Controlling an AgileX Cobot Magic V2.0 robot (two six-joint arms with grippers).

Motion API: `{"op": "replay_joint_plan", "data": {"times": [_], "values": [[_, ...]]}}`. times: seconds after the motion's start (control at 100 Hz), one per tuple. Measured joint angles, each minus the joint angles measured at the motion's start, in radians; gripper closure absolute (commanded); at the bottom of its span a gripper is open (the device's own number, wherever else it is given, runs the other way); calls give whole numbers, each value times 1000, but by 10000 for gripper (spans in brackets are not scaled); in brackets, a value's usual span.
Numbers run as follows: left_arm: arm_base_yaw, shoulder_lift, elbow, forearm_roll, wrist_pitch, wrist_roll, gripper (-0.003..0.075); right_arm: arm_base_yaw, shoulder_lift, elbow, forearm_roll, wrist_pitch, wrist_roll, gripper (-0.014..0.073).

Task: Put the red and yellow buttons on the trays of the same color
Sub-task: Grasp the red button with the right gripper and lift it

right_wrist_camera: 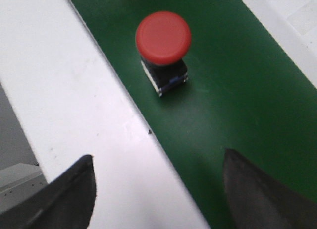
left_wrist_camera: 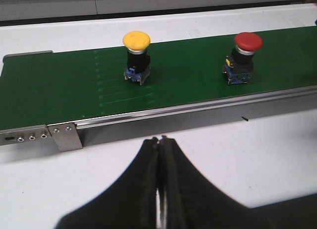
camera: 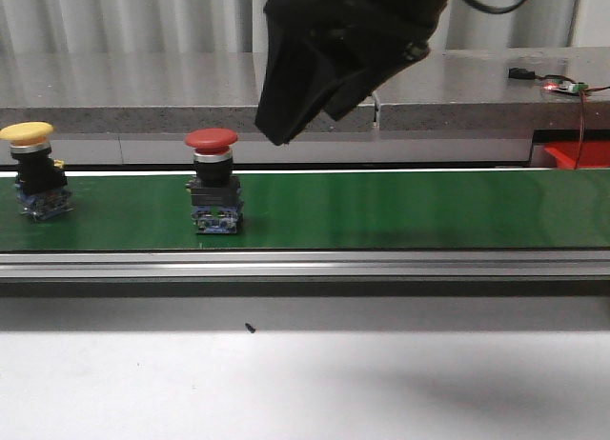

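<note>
Grey speckled ledge [camera: 124, 92] (evenly lit) below pale corrugated wall [camera: 124, 16].

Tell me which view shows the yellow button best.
The left wrist view: the yellow button stands whole and upright on the green belt. The front view has it at the left edge; the right wrist view misses it.

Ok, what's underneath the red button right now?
The red button stands upright on the green conveyor belt, on its black and blue base. The belt directly beneath that base is covered.

A green belt [camera: 400, 210] runs across the white tabletop [camera: 305, 383]. On it stand the red button [camera: 213, 181] and, at its 9 o'clock, the yellow button [camera: 34, 171], well apart.
</note>
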Motion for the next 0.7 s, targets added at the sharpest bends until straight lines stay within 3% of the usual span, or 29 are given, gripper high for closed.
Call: {"op": "replay_joint_plan", "data": {"times": [0.25,0.57,0.64,0.7], "values": [[0,0,0,0,0,2,739,0,106,0,26,-138,-27,54],[0,0,0,0,0,2,739,17,157,0,32,-203,-44,56],[0,0,0,0,0,2,739,25,159,0,35,-227,-46,95],[0,0,0,0,0,2,739,32,163,0,36,-239,-48,183]]}}
